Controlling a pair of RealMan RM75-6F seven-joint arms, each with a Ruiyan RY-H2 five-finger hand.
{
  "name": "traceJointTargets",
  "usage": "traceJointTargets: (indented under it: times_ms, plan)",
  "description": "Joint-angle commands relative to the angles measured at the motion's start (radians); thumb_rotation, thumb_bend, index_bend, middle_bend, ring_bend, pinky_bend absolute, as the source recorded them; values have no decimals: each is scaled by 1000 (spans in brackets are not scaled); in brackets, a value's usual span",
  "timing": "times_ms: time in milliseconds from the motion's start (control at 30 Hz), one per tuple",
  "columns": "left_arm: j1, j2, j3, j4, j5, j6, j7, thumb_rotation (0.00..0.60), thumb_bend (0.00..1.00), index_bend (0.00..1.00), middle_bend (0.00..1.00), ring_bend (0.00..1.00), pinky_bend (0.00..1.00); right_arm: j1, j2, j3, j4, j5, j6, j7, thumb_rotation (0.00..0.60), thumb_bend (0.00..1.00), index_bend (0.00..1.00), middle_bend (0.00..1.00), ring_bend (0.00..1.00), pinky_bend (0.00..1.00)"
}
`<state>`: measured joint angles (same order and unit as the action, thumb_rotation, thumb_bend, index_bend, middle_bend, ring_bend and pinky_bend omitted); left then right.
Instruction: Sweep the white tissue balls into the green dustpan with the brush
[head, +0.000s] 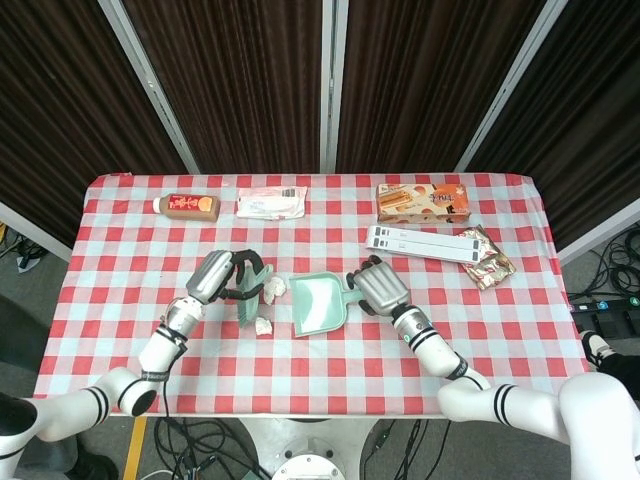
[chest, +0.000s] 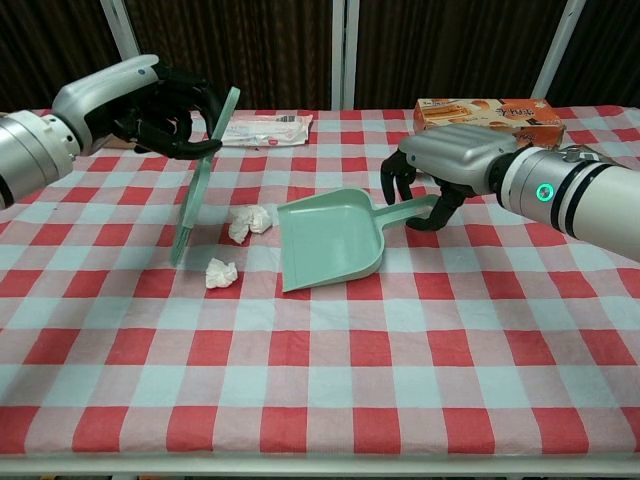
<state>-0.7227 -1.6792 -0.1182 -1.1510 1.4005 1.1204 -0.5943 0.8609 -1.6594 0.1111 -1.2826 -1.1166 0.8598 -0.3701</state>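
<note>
From above, the left hand (head: 215, 275) grips the brush (head: 250, 295) left of two tissue balls (head: 263, 326); the right hand (head: 378, 287) holds the green dustpan (head: 318, 305) by its handle. Chest view: bristles want to land outside both balls, sweeping low across the tabletop (chest: 400, 380) toward the pan's mouth.

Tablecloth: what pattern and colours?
Red-and-white check tablecloth, clearest in the chest view.

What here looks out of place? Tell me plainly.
Only two crumpled white tissue balls lie loose on the cloth, left of the green dustpan, not in it. Nothing looks spilled or damaged.
</note>
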Motion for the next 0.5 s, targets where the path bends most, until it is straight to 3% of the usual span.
traceJointTargets:
  times_ms: [33,167,500]
  plan:
    - [51,-21,-7,-55,-39,46,110,600,429,544,556,701,888,-1,-2,1,5,-7,-5,4,600,472,624,601,294,207]
    - [55,-81,-17,0,-40,62,169,600,429,545,555,696,888,-3,-7,3,7,-13,-5,3,600,472,625,602,293,207]
    - [28,-195,-74,115,-55,28,121,600,429,545,555,695,887,0,-32,20,11,-6,-5,-19,600,472,628,604,293,207]
